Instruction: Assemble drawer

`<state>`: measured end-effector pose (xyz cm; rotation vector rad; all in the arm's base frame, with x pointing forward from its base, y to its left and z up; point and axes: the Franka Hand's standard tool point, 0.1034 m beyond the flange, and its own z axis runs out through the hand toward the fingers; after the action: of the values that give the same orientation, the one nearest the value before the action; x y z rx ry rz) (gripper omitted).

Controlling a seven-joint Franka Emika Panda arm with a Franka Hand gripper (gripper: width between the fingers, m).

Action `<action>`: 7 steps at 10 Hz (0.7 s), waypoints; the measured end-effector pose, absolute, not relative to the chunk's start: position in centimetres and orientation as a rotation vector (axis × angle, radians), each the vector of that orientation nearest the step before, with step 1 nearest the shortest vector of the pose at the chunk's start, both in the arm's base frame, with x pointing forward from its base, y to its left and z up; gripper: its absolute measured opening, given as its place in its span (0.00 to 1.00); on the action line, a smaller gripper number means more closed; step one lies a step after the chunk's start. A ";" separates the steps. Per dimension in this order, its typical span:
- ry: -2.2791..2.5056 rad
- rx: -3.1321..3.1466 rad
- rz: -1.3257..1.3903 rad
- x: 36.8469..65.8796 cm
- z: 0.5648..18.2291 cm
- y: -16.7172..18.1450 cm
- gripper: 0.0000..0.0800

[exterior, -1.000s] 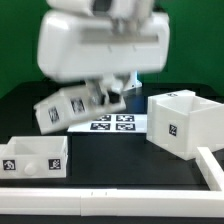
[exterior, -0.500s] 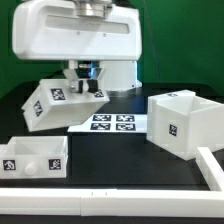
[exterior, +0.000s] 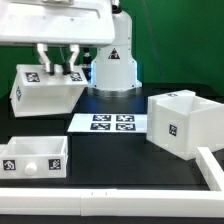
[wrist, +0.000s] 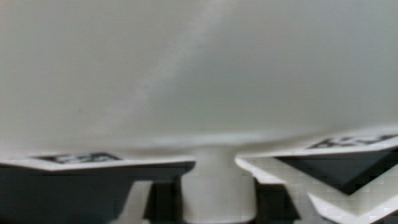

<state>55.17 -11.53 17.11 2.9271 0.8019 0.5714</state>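
Observation:
My gripper [exterior: 58,68] is shut on the knob of a white box tray [exterior: 45,92] and holds it above the table at the exterior view's upper left. The tray's tag faces the camera. In the wrist view the tray's white wall [wrist: 196,80] fills most of the picture and its knob stands between my gripper's jaws [wrist: 217,195]. The large hollow casing [exterior: 185,122] stands on the table at the exterior view's right, open side up. A second box tray [exterior: 35,158] with a knob sits at the front left.
The marker board [exterior: 110,123] lies flat in the middle of the black table. A long white border rail [exterior: 110,205] runs along the front and turns up the right side [exterior: 212,165]. The arm's white base [exterior: 112,65] stands behind.
The arm has swung up and toward the exterior view's left with the tray in its grip. The tray was tilted near the marker board and now hangs less tilted, clear of the table.

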 end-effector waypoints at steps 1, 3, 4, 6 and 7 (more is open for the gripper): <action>0.815 2.849 0.624 55.5 16.4 -12.4 0.21; 0.874 2.754 0.649 54.7 16.4 -15.3 0.21; 0.811 2.771 0.672 54.3 16.4 -16.3 0.21; 0.413 3.015 0.661 51.3 16.2 -15.0 0.21; 0.347 3.071 0.618 50.3 15.7 -13.6 0.21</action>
<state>50.26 -13.62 15.73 3.0706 0.3468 0.6178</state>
